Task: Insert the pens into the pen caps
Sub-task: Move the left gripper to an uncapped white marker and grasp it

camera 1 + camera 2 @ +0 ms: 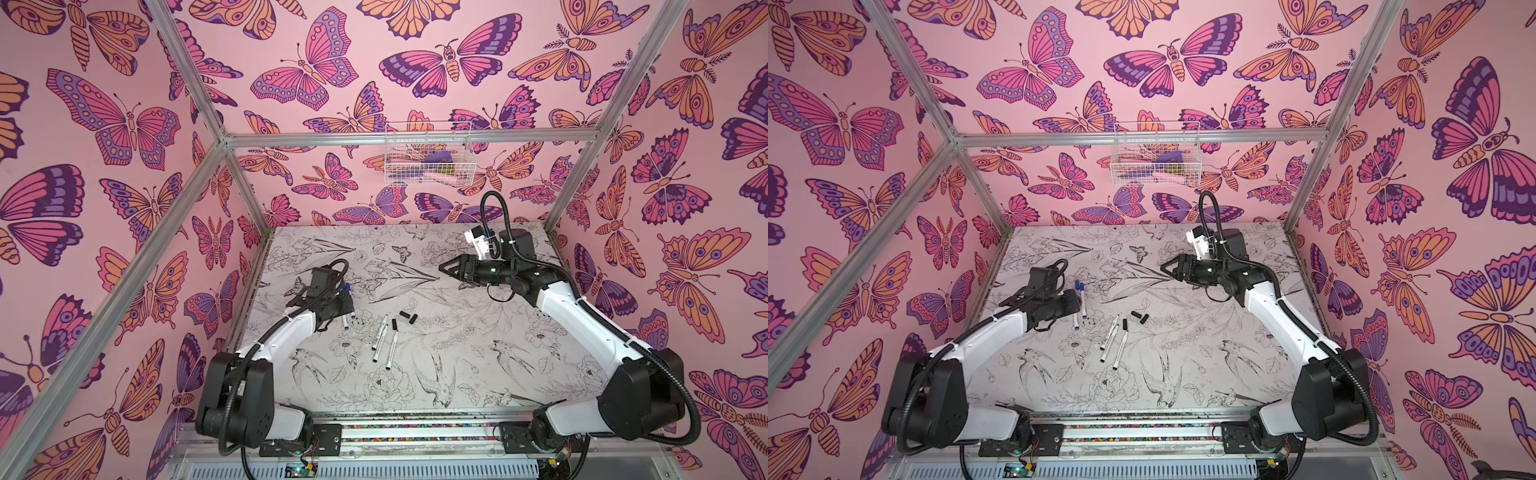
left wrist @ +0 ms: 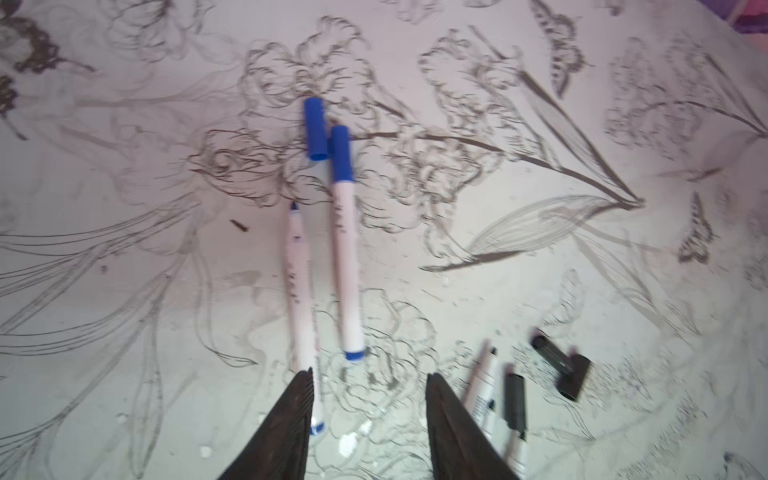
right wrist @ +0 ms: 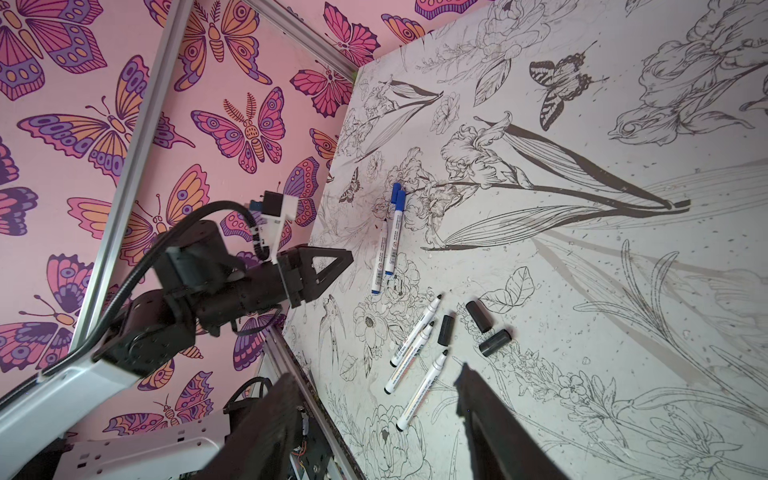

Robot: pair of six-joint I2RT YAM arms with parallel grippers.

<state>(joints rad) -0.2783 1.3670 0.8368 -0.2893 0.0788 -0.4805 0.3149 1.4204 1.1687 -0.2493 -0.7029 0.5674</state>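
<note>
The left tool (image 2: 370, 374) hangs open and empty above the counter (image 2: 540, 249). Two blue pens (image 2: 345, 257) lie just ahead of it, one partly hidden behind a finger. The right tool (image 3: 374, 374), also open, hovers well apart from the black pens (image 3: 415, 332) and black caps (image 3: 478, 316).

On the desk (image 1: 457, 353) we find two clusters. Left of the middle, a capped pen (image 3: 394, 239) and an uncapped pen (image 3: 380, 257) lie side by side, nearly parallel, with a loose cap (image 3: 394, 192) just beside the capped end, in line beyond the bare tip. The left tool (image 2: 369, 374) hangs just over them. Near the middle lie three uncapped pens (image 3: 409, 357) — close together, tips pointing back — and three loose caps (image 3: 478, 316) just behind and right of them. The right tool (image 1: 444, 268) is well apart, back right.
</note>
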